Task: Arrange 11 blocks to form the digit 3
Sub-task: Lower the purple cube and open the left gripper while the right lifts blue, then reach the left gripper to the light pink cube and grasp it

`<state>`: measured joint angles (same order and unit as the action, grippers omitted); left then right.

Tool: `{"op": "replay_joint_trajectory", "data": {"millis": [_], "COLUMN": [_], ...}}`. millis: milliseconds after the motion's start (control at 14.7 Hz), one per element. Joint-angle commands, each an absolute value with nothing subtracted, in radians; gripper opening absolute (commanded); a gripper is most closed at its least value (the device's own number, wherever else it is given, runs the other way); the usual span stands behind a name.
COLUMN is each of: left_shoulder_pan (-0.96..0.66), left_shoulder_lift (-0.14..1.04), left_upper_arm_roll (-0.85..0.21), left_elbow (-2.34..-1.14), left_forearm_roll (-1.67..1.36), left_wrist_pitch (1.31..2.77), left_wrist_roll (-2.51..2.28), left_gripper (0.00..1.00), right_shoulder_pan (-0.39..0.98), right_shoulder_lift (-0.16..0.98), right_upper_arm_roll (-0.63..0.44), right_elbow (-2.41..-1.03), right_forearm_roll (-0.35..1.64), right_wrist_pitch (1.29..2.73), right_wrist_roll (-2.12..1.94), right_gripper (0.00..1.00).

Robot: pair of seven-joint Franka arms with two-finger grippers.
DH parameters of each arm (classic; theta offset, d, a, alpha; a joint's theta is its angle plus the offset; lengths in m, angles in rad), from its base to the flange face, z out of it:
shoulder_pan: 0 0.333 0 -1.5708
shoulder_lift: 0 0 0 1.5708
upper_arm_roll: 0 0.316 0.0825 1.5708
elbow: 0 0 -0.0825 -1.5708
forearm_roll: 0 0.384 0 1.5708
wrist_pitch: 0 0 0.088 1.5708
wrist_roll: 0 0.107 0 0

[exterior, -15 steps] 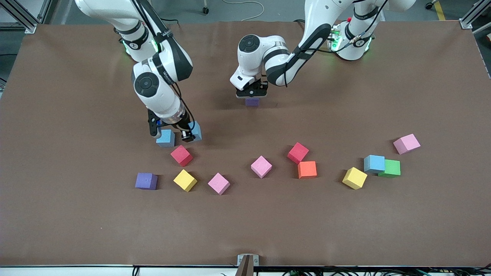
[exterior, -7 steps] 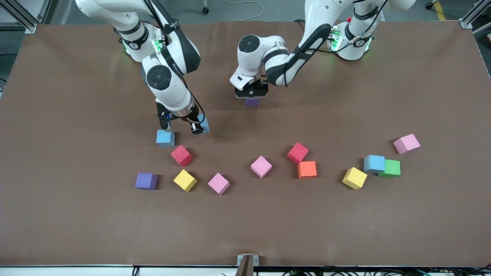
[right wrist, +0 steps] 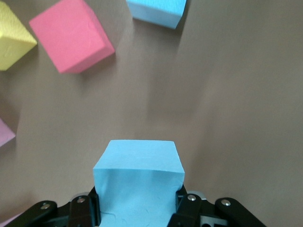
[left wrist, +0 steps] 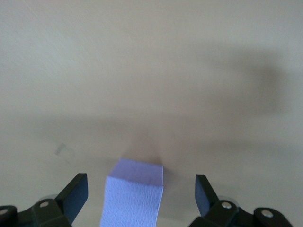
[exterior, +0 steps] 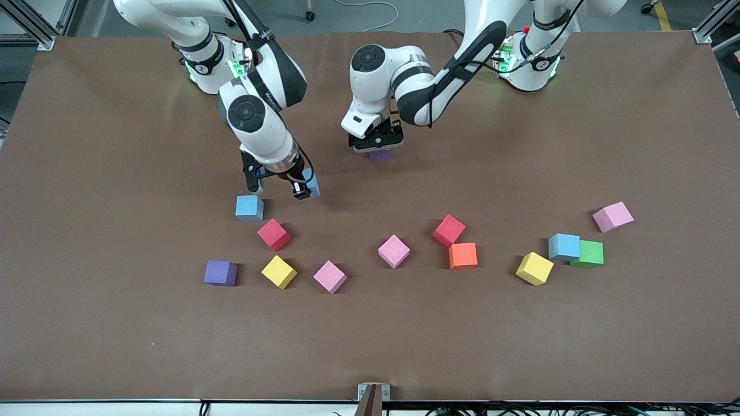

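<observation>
My left gripper [exterior: 378,142] stands open just over a purple block [exterior: 380,154] that rests on the table. In the left wrist view that purple block [left wrist: 135,194] lies between the spread fingers [left wrist: 75,196] without touching them. My right gripper [exterior: 306,188] is shut on a blue block [exterior: 313,185] and holds it above the table, close to a loose blue block [exterior: 249,208]. The right wrist view shows the held blue block [right wrist: 137,179] clamped between the pads, with the loose blue block [right wrist: 156,12] and a red block [right wrist: 71,35] below.
Loose blocks lie in a scattered row nearer the camera: red [exterior: 273,234], purple [exterior: 220,273], yellow [exterior: 279,271], pink [exterior: 329,276], pink [exterior: 393,251], red [exterior: 449,230], orange [exterior: 463,255], yellow [exterior: 534,268], blue [exterior: 564,247] touching a green cube [exterior: 588,253], pink [exterior: 613,216].
The left gripper has opened and let go of the purple block, then risen slightly. The right gripper has carried its blue block away from the loose blue block, toward the purple one.
</observation>
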<state>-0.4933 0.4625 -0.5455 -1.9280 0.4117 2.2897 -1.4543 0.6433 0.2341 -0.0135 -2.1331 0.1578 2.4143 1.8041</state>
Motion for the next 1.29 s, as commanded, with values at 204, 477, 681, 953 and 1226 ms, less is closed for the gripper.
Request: {"op": "replay_joint_trajectory", "data": {"millis": [204,477,681,953,1226], "left_shoulder_pan": [-0.240,-0.175,-0.184,-0.192,-0.193], "left_shoulder_lift": [0.533,0.710,0.759,0.801,0.837], "left_upper_arm_roll": [-0.546,-0.543,-0.479,-0.476,-0.476], "left_elbow": [-1.714,-1.502,-1.462,-1.407,-1.370], "left_forearm_roll": [0.423,0.353,0.305,0.221,0.215], "left_wrist_pitch": [2.229,2.208,2.206,2.217,2.217], "left_wrist_roll": [-1.324,-1.312,-1.325,-1.392,-1.408], "left_gripper": [1.00,1.00,1.00,1.00,1.00], "right_shoulder_pan": [0.759,0.863,0.911,0.959,0.963], "right_shoulder_lift": [0.242,0.287,0.328,0.353,0.354], "right_upper_arm_roll": [-0.015,-0.015,-0.015,-0.015,-0.015], "right_elbow": [-2.189,-2.226,-2.226,-2.226,-2.226], "right_forearm_roll": [0.176,0.176,0.176,0.176,0.176], "right_wrist_pitch": [2.473,2.553,2.559,2.615,2.617], "right_wrist_roll": [1.948,2.089,2.118,2.210,2.249], "right_gripper": [0.02,0.02,0.02,0.01,0.01]}}
